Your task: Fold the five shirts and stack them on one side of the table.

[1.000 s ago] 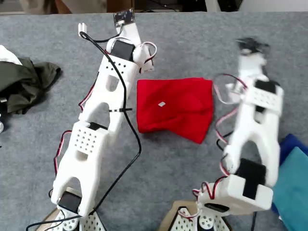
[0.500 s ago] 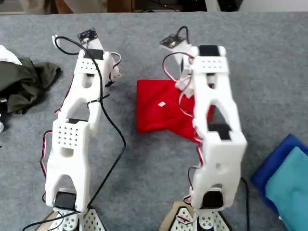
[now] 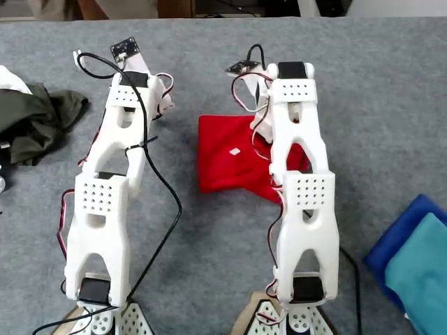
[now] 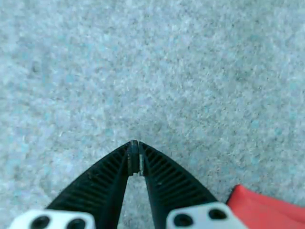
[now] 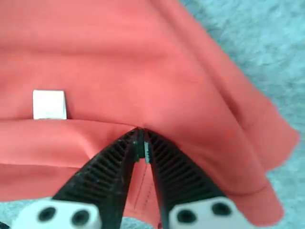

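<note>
Grey felt covers the table (image 3: 391, 84), and both of my arms stretch out over it side by side. The red shirt (image 3: 227, 157) lies folded near the middle of the table, a small white tag (image 3: 235, 151) showing on its top. My right arm (image 3: 297, 174) reaches across the shirt's right half and hides part of it.

My right gripper (image 5: 140, 143) hangs over the red cloth. Its black ribbed fingers (image 5: 107, 167) are together, tips touching, right at a crease that runs across the shirt just beside the tag. Whether any cloth is nipped between the tips I cannot tell.

My left arm (image 3: 112, 174) lies to the left of the shirt, apart from it. My left gripper (image 4: 134, 157) is over bare felt, its fingers pressed together at the tips with nothing between them. A corner of the red shirt shows beside it.

A dark green shirt (image 3: 42, 118) sits crumpled at the table's left edge, well apart from the red one. At the right near corner a teal shirt (image 3: 422, 269) lies on top of a blue shirt (image 3: 391, 244).
</note>
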Available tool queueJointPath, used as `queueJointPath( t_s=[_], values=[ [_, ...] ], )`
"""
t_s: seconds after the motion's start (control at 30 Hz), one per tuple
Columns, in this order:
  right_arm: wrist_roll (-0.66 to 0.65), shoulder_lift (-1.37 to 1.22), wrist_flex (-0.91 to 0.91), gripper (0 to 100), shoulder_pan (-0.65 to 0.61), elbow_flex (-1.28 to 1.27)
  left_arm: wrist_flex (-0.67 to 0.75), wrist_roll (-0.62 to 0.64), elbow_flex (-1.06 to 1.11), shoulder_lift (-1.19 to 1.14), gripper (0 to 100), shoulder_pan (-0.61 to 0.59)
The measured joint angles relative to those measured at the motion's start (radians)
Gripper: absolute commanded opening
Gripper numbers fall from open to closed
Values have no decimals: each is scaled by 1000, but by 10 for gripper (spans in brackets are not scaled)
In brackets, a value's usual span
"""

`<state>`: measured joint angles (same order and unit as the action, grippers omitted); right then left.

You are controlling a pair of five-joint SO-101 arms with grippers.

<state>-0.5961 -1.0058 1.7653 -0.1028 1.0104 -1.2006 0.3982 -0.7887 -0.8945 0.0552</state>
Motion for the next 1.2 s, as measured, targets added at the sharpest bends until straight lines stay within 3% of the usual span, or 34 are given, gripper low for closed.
queueJointPath(
  t_s=[0.37,0.87,1.03,1.2],
  values=[
    [-34,189,0,5,12,-315,0,0,0,0,18,-6],
    [-198,488,0,5,212,-721,0,0,0,0,18,-6],
    [-203,623,-2,5,195,-727,0,0,0,0,18,-6],
    [-143,632,-92,5,78,-704,0,0,0,0,18,-6]
  ],
)
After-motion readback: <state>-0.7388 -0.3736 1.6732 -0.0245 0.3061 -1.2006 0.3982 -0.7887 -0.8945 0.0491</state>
